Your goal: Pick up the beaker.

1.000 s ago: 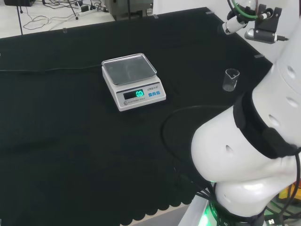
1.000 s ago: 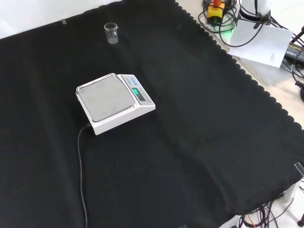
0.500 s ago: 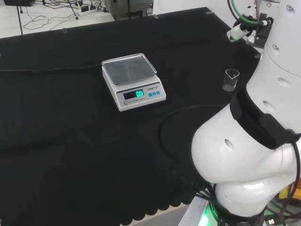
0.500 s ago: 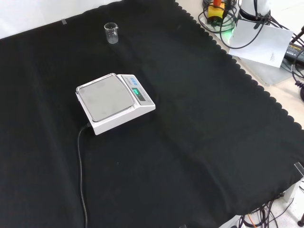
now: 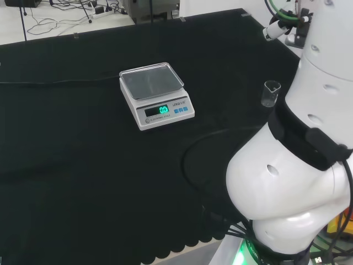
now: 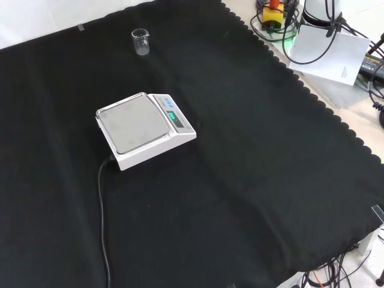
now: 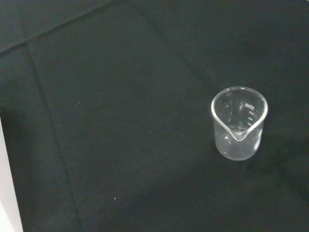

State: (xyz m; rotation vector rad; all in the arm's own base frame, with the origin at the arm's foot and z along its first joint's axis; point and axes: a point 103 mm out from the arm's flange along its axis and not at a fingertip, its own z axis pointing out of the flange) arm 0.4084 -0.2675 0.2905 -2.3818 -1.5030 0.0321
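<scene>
A: From the front, what lies closest on the black cloth (image 6: 252, 180)?

B: Mostly bare cloth. A thin dark cable (image 6: 102, 228) runs up from the near edge to the back of a white scale (image 6: 144, 129). The scale sits left of the middle in that view, its grey weighing pan (image 6: 131, 125) bare and its small display lit green.

A: And the beaker?

B: Farther off, near the far edge of the cloth in the front view. The beaker (image 6: 140, 42) is small, clear and upright, standing by itself and well apart from the scale. It looks empty, as far as clear glass lets me judge.

A: How does that read from the head camera?

B: There the beaker (image 5: 270, 93) stands to the right of the scale (image 5: 156, 95), just beside the big white arm link (image 5: 298, 165) that fills the right side. Nothing touches it.

A: Does the wrist camera see it?

B: Yes, closely. The beaker (image 7: 238, 123) rests on the cloth with its pouring spout turned toward the camera and faint graduation marks on the wall.

A: What about the hand's fingers?

B: I cannot tell whether they are straight or curled. All I can say is that the beaker stands free on the cloth.
</scene>
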